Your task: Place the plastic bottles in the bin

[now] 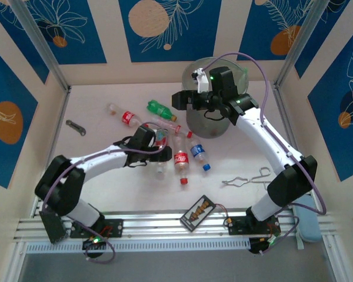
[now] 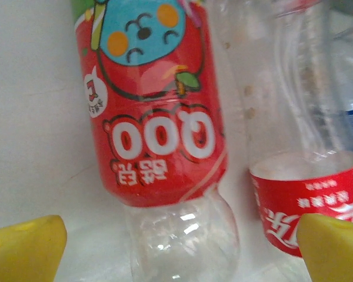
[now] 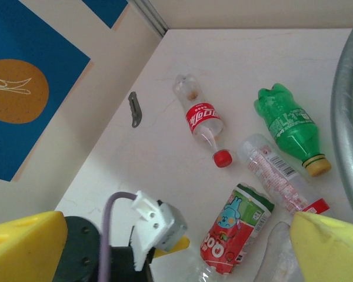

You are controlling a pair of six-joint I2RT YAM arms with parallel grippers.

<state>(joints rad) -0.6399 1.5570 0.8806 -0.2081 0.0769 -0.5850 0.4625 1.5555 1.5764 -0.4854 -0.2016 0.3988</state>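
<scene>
Bottles [image 1: 181, 158] mid-table (open tabletop [image 1: 100, 138] leftward), bin [image 1: 207, 126] at far edge.

Overhead from behind; left wrist close on cartoon-labelled bottle [image 2: 159, 106] (seemingly shared with higher right wrist)

I see clear, glossy plastic bottles [image 2: 182, 241] with shiny red labels [image 2: 159, 147], a smooth matt white table [image 1: 88, 106], a cloudy translucent plastic bin [image 1: 209, 126] and thin bare-metal tongs [image 1: 247, 180].
</scene>
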